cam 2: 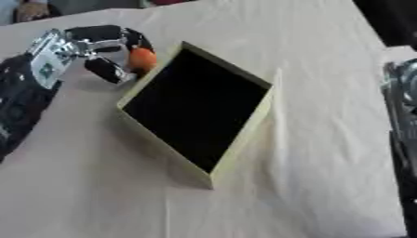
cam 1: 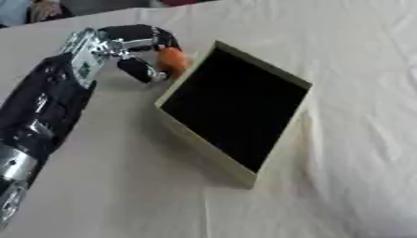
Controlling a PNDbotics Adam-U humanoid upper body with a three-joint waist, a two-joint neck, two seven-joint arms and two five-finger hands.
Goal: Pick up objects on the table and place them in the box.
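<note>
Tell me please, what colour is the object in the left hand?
Orange, clearest in the right eye view.

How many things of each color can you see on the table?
Orange: 1, the ball in the left robot hand
Black inside, pale rim: 1, the box
Total: 2

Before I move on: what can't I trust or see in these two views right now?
- Orange object: partly wrapped by the left hand fingers; its shape and kind unclear in both views.
- Box interior: uniformly dark, so any contents cannot be made out.
- Right arm: only a strip at the right eye view's right edge; the right hand shows in neither view.
- Far table edge: cut off at the top.
</note>
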